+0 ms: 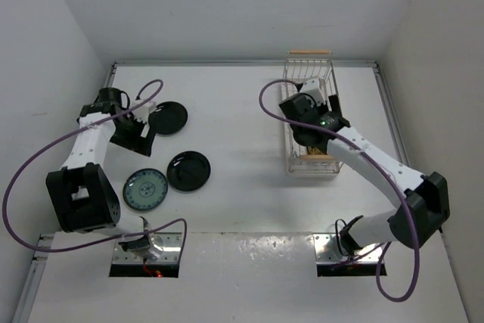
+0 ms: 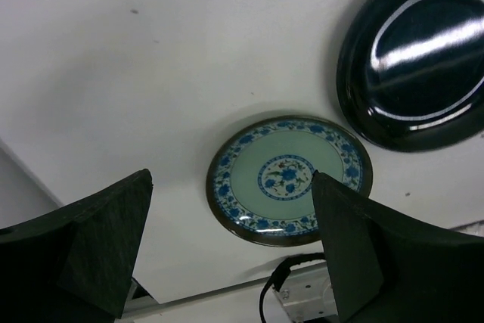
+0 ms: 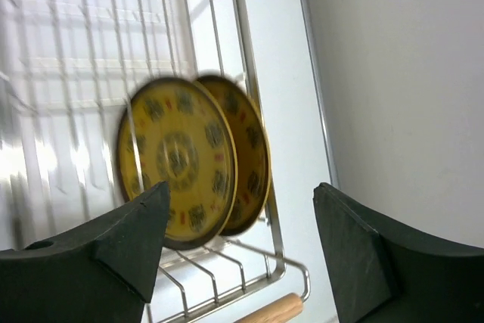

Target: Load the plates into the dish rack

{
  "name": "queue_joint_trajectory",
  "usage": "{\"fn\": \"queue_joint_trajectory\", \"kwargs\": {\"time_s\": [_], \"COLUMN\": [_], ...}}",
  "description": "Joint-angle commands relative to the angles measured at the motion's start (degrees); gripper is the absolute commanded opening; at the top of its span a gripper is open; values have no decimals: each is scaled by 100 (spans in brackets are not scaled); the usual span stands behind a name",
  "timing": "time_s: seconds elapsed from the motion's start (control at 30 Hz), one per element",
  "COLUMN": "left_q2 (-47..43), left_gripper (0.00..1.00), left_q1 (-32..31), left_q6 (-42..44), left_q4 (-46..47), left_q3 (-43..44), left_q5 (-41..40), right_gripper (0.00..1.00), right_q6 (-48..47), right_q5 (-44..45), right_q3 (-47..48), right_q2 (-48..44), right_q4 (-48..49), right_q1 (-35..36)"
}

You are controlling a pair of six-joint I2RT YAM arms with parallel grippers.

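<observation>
Pinching rims, expect slick, brittle ceramic: pale teal patterned round plate (image 2: 290, 179) and two glossy black plates (image 1: 166, 118) (image 1: 188, 170) lie centre-left; two mustard-yellow plates (image 3: 178, 160) (image 3: 253, 156) stand in the white wire rack (image 3: 249, 73); your left gripper (image 2: 231, 179) and right gripper (image 3: 242, 191) gape empty.

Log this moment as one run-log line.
left gripper open, empty | right gripper open at dish rack | two yellow plates standing in rack | teal plate, two black plates on table
</observation>
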Motion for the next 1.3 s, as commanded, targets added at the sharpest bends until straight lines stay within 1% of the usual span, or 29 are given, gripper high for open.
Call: {"fn": "queue_joint_trajectory", "kwargs": {"time_s": [0.0, 0.03, 0.1, 0.17, 0.27, 0.33, 0.37, 0.4, 0.5, 0.6, 0.8, 0.87, 0.93, 0.97, 1.0, 1.07, 1.1, 1.13, 1.17, 1.2, 1.23, 1.27], "left_q2": [42, 43, 43, 95, 262, 411, 534, 535, 588, 693, 1246, 1431, 1633, 1686, 1686, 1739, 1739, 1739, 1687, 1686, 1686, 1686], "left_gripper": [91, 91, 91, 91, 92, 92, 92, 92, 92, 92, 92, 92, 91, 87, 71, 54, 41, 35, 25, 6, 0, 0], "left_q1": [-93, -154, -216, -216, -216, -216, -155, -155, 161, 398, 864, 918, 1040, 1041, 1041, 1041, 1041, 1041, 1041, 1041, 1101, 1102], "left_q6": [740, 846, 979, 1041, 1094, 954, 718, 629, 575, 751, 1146, 1146, 1278, 1278, 1330, 1331, 1331, 1383, 1384, 1384, 1384, 1384], "left_q4": [-330, -330, -330, -208, 134, 389, 704, 811, 927, 927, 927, 927, 927, 927, 927, 927, 927, 874, 874, 804, 734, 733], "left_q3": [-406, -703, -1125, -1381, -1785, -1918, -1988, -1989, -1849, -1796, -1848, -1909, -1980, -1980, -2032, -2033, -2033, -2033, -2033, -1955, -1867, -1866], "left_q5": [249, 249, 117, 38, -190, -409, -759, -867, -755, -640, -411, -349, -113, -33, 46, 274, 345, 476, 477, 538, 539, 600], "right_gripper": [76, 76, 76, 77, 77, 77, 77, 77, 77, 77, 77, 77, 77, 77, 77, 77, 77, 77, 77, 77, 77, 77], "right_q6": [-569, -596, -675, -780, -834, -842, -816, -825, -833, -825, -790, -790, -807, -807, -833, -825, -834, -834, -860, -869, -886, -869], "right_q5": [-176, -438, -607, -608, -625, -643, -608, -573, -573, -590, -757, -792, -871, -863, -880, -898, -881, -863, -863, -871, -872, -872], "right_q3": [470, 479, 444, 234, 119, 154, 198, 215, 190, 110, -4, 5, -13, -13, -13, 22, 14, 13, -4, 13, 13, 22], "right_q2": [-349, -480, -682, -745, -763, -693, -632, -613, -578, -613, -666, -684, -675, -666, -640, -640, -614, -622, -613, -605, -613, -605], "right_q4": [525, 543, 771, 1026, 1071, 931, 896, 852, 833, 860, 913, 922, 930, 913, 921, 939, 939, 948, 948, 983, 974, 992], "right_q1": [35, 53, 105, 176, 264, 334, 369, 422, 536, 563, 598, 598, 589, 598, 598, 624, 642, 651, 651, 668, 686, 686]}}
